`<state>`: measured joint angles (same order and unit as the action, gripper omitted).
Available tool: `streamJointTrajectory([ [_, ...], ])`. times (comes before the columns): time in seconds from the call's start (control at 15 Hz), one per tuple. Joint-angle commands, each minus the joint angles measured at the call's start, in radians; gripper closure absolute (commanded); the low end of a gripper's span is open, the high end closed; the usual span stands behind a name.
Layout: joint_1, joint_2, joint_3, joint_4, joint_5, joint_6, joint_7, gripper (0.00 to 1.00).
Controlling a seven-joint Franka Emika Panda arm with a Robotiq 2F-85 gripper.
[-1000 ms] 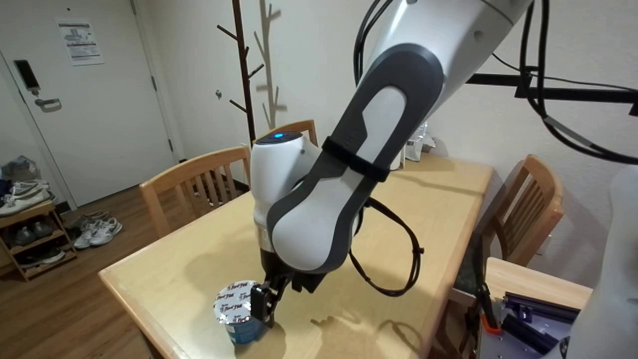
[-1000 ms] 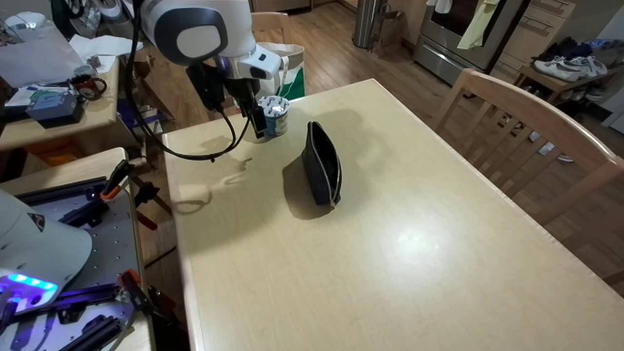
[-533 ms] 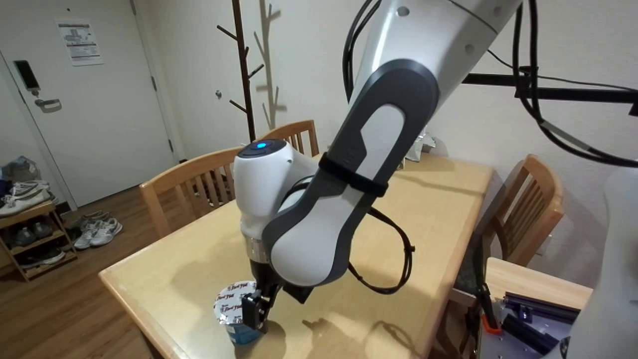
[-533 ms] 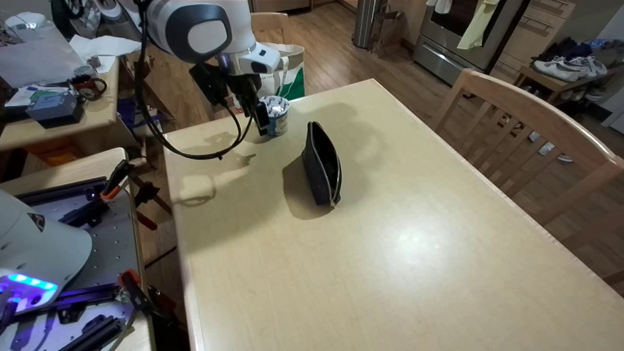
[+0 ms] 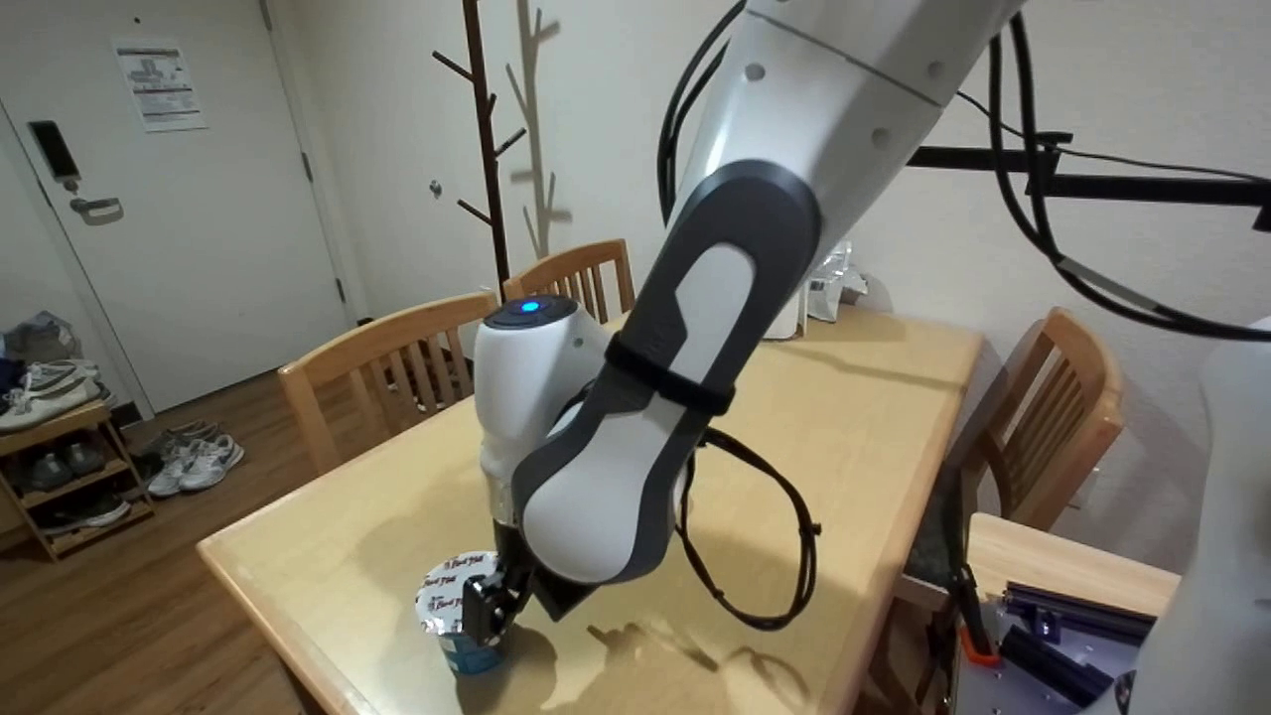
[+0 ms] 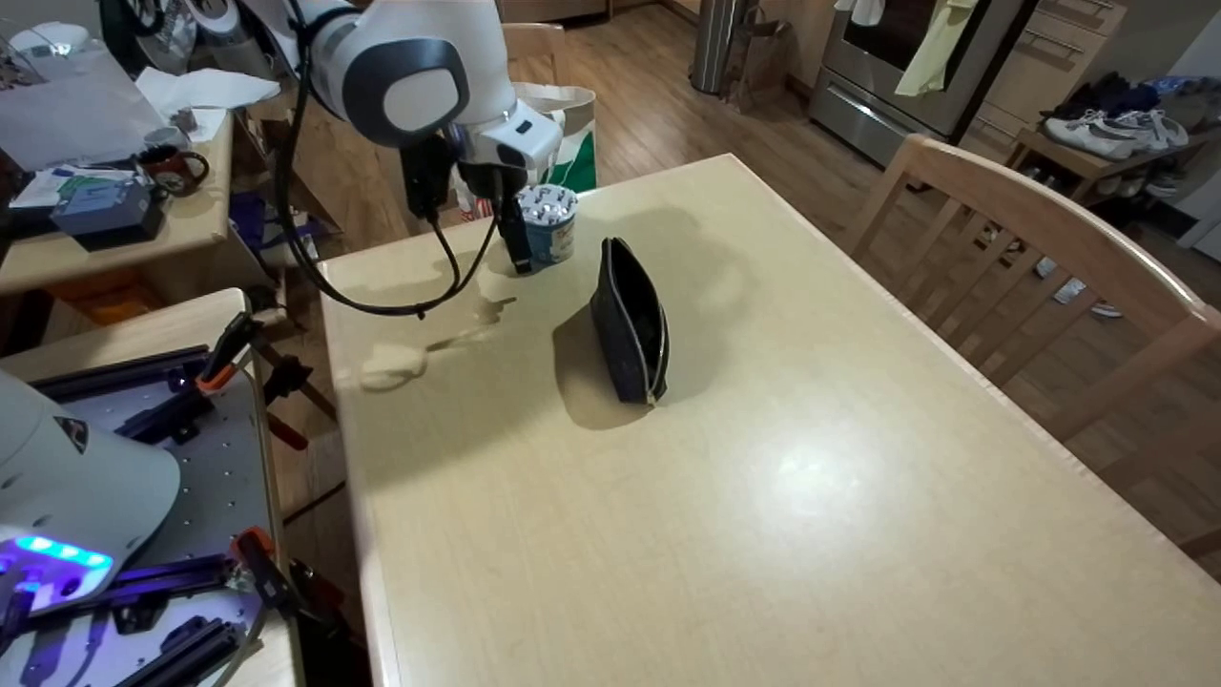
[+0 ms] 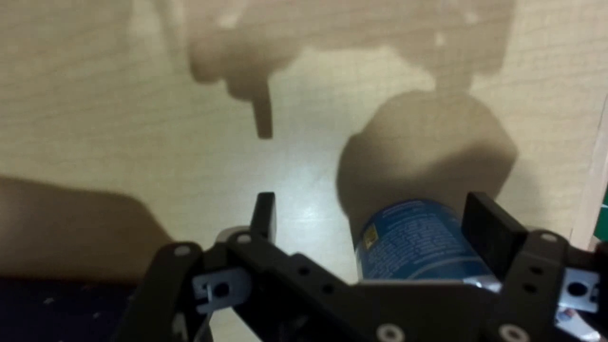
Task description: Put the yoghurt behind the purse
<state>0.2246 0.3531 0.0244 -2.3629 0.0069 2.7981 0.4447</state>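
Observation:
The yoghurt (image 5: 447, 601), a teal-blue cup with a printed foil lid, stands upright near a table edge; it also shows in an exterior view (image 6: 551, 234). In the wrist view the yoghurt (image 7: 420, 242) lies between the spread fingers of my gripper (image 7: 375, 216), close to or touching the right finger, with a gap at the left finger. The gripper is open and low at the cup in both exterior views (image 5: 489, 608) (image 6: 517, 243). The black purse (image 6: 625, 329) stands upright on the table a short way from the cup. A dark shape at the wrist view's lower left seems to be the purse.
The wooden table (image 6: 811, 534) carries both things; the cup is near its edge (image 6: 658, 175). Wooden chairs (image 6: 1040, 296) (image 5: 397, 357) stand along the side. A white and green bag (image 6: 577, 143) is beyond the edge. A silvery packet (image 5: 829, 288) stands at the table's far end.
The arm has shifted and its gripper has come in around the yoghurt. The yoghurt has slid slightly, a little to the right in the exterior view that shows the purse. The purse has not moved.

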Motion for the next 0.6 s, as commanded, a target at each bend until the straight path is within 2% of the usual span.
streamJointTrajectory([
  [0.0, -0.023, 0.149, 0.06, 0.104, 0.125, 0.082, -0.021, 0.0],
  [0.33, 0.001, 0.277, 0.069, 0.256, 0.147, 0.066, -0.04, 0.0],
  [0.53, 0.044, 0.3, 0.016, 0.312, 0.116, 0.042, -0.013, 0.0],
])
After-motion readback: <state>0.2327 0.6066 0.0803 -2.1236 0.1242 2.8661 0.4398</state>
